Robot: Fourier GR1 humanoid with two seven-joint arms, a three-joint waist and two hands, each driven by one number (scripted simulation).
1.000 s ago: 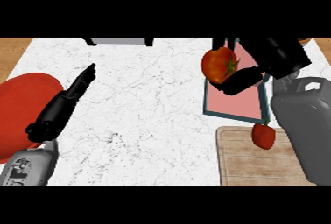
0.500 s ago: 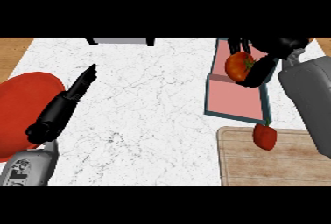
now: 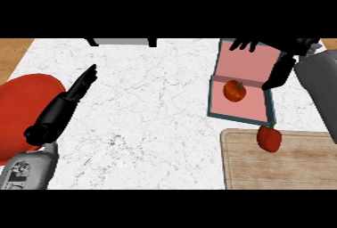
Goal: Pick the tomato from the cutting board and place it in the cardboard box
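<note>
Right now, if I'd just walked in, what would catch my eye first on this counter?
Probably the tomato lying inside the pink-lined cardboard box at the right, with the black right hand open just beside it. A second red item sits on the wooden cutting board below the box. At the left, a big red plate lies next to the open left hand.

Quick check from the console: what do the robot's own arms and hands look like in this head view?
Both forearms are smooth grey casings ending in black hands. The left hand is slim and glossy black, with a black wrist section above a grey forearm that carries small dark markings. The right hand is black too, on a plain grey forearm. No cables or sleeves show.
</note>
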